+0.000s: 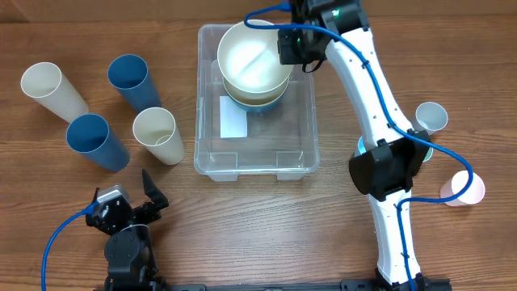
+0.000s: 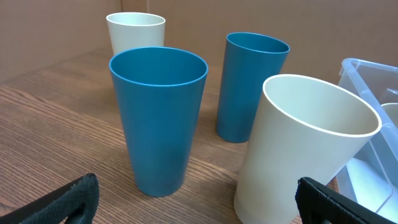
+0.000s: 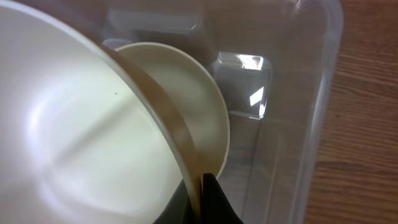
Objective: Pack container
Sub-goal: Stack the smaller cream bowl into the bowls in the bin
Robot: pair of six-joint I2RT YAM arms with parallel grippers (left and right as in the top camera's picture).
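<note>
The container [image 1: 258, 162] stands in the middle of the bench [image 1: 266, 234], a little toward the far side. Its white label [image 1: 234, 118] shows through the clear bottom. One cream lower bowl [image 1: 255, 102] sits inside it, in the far half, and an upper bowl [image 1: 252, 55] hangs tilted just above that one. The right fingers [image 3: 217, 204] pinch the upper bowl by its rim, with the rim between them. I judge it is held this way so that it can go down and nest into the lower bowl, which saves room. These fingers are therefore over the far right corner of the container, while its near half is free.

The left fingers [image 2: 68, 202] are spread wide and hold nothing. They wait near the front left of the bench, well apart from the container. In front of them stand two blue cups [image 1: 133, 77] [image 1: 93, 137] and two cream cups [image 1: 44, 85] [image 1: 157, 135], and the nearest cream one is just beside the container's left wall. A pale cup [image 1: 430, 117] and a pink cup [image 1: 464, 187] stand on the right, near the right arm. Probably they all wait for packing.
</note>
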